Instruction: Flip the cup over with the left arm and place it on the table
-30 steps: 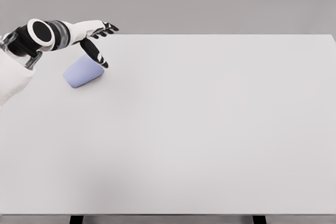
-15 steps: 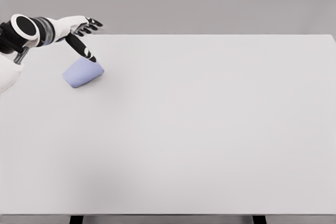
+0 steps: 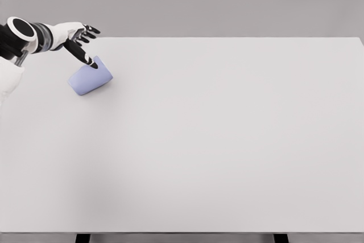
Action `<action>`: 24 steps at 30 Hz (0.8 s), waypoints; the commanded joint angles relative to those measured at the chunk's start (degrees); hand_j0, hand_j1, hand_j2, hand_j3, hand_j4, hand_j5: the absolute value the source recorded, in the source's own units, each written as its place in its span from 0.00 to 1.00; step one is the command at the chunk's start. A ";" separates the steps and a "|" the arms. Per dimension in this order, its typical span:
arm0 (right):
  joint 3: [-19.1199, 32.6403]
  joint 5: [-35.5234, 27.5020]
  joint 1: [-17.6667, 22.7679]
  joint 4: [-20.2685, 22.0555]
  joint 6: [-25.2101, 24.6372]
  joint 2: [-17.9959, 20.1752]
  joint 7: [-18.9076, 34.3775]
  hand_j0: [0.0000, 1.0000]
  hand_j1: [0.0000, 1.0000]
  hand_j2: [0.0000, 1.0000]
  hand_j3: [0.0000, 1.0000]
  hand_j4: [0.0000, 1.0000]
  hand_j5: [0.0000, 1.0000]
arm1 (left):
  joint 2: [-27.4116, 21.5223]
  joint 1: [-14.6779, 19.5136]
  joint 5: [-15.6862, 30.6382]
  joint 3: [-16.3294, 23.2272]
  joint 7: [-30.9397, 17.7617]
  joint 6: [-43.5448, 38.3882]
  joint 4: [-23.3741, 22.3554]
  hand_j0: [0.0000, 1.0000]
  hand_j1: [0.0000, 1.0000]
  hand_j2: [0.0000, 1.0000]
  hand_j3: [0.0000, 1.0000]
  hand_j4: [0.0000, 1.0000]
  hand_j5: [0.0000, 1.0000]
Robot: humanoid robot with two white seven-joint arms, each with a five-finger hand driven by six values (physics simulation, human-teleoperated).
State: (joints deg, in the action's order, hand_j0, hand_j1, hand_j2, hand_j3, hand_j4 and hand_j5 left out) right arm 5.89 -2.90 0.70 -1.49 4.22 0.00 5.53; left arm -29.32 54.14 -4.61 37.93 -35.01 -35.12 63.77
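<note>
The small pale blue plastic cup lies tipped near the far left corner of the white table. The left hand is spread, holding nothing, one finger at the cup. A poke could roll it off.

You have a broad, pale grey worktop filling most of the frame, its far edge running across the upper part and its near edge along the bottom, where two dark legs show. Lying on it, in the upper left, is a light blue cup, tipped on its side.
</note>
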 commanded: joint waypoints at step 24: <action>0.00 0.00 0.00 0.00 0.00 0.00 0.01 1.00 1.00 1.00 1.00 1.00 1.00 | 1.11 -0.35 2.33 0.04 0.01 0.12 -3.39 0.98 0.98 0.98 0.98 0.98 0.98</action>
State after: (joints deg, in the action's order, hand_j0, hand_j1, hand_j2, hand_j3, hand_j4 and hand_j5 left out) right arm 5.89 -2.90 0.70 -1.49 4.22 0.00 5.53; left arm -28.11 53.79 -2.62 37.91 -35.01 -35.11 60.36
